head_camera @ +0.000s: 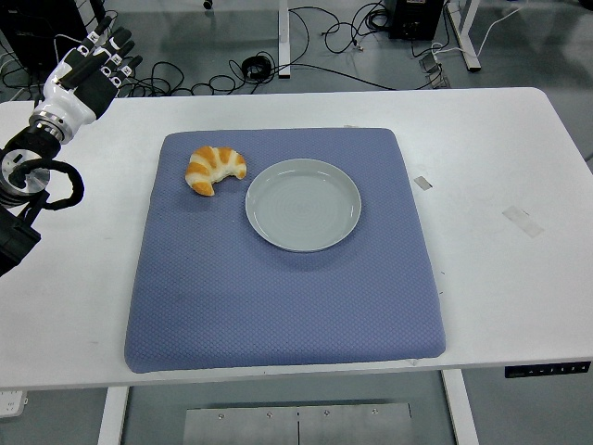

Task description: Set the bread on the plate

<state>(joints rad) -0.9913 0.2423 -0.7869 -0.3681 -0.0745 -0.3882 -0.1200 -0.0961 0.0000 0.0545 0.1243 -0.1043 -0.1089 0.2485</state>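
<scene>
The left hand (85, 69) hovers well left of the blue mat (278, 306), fingers extended, relaxed and empty. The croissant (214, 169) lies on the mat just left of the empty grey plate (264, 222).

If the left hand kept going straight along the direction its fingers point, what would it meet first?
The left hand points up and right, past the table's far edge. Nothing on the table lies in that line; only floor cables show beyond, though depth is unclear.

Lab; floor cables (306, 37), equipment
</scene>
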